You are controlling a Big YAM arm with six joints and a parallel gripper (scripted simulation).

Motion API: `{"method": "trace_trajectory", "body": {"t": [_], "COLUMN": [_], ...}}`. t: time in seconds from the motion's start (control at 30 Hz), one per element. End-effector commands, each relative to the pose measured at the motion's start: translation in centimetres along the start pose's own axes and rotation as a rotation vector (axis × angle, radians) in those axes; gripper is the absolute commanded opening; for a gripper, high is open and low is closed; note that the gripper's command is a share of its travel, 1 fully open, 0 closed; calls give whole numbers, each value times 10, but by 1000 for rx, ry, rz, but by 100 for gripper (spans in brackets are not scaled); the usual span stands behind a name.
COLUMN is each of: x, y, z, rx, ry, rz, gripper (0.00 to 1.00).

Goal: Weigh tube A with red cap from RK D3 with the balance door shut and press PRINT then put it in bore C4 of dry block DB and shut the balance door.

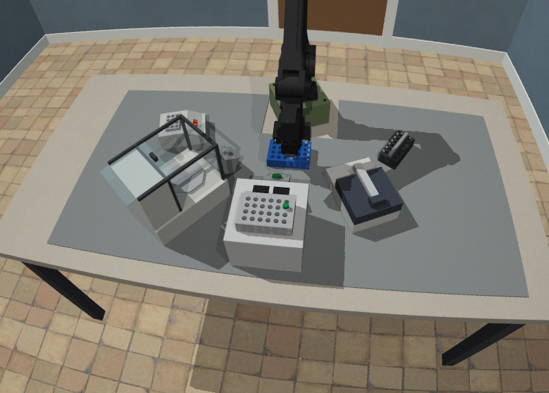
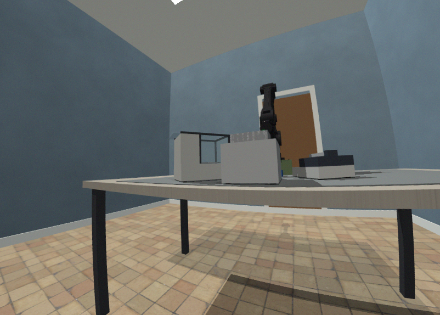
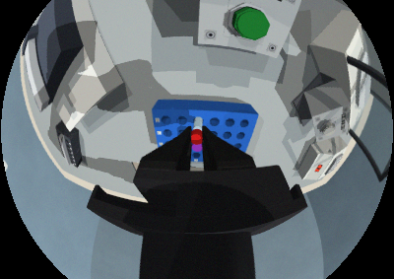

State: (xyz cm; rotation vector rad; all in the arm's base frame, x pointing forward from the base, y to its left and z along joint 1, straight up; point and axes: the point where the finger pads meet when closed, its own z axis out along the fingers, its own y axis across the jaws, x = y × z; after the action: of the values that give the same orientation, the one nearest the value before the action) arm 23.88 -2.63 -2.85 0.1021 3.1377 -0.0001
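Observation:
The blue rack RK (image 1: 276, 162) (image 3: 207, 109) stands near the arm's base. My gripper (image 1: 290, 153) (image 3: 196, 131) is over it, shut on tube A, whose red cap (image 3: 196, 137) shows between the fingertips. Whether the tube's bottom is still in its bore is hidden. A purple-capped tube (image 3: 197, 148) stands close by. The balance BAL (image 1: 190, 216) (image 2: 188, 158) has its glass door (image 1: 137, 169) slid back, so its top is open. A small shaded panel (image 1: 228, 155) (image 3: 326, 126) with a round key is at its front. The dry block DB (image 1: 170, 135) (image 3: 307, 161) shows a red display.
The white mixer MX (image 1: 265, 251) (image 2: 248, 162) stands beyond the rack, with a green START button (image 1: 276, 176) (image 3: 252, 24) and a green-capped tube (image 1: 285, 205). The navy-lidded spectrophotometer SP (image 1: 381, 196) (image 2: 328, 160) and black magnet block MG (image 1: 390, 159) (image 3: 70, 147) stand on the other side from the balance.

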Motion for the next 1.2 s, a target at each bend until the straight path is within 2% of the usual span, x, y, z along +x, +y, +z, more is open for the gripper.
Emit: {"method": "trace_trajectory", "body": {"t": [0.0,1.0,1.03,1.07,1.17], "x": [-22,-23,-23,-12,-12], "y": [-6,-8,-8,-4,-5], "z": [-17,-32,-32,-22,-22], "rx": [7,8,8,4,4], "ry": [-46,-48,-48,-24,-24], "rz": [3,3,3,1,1], "gripper": [9,9,9,9,9]}}
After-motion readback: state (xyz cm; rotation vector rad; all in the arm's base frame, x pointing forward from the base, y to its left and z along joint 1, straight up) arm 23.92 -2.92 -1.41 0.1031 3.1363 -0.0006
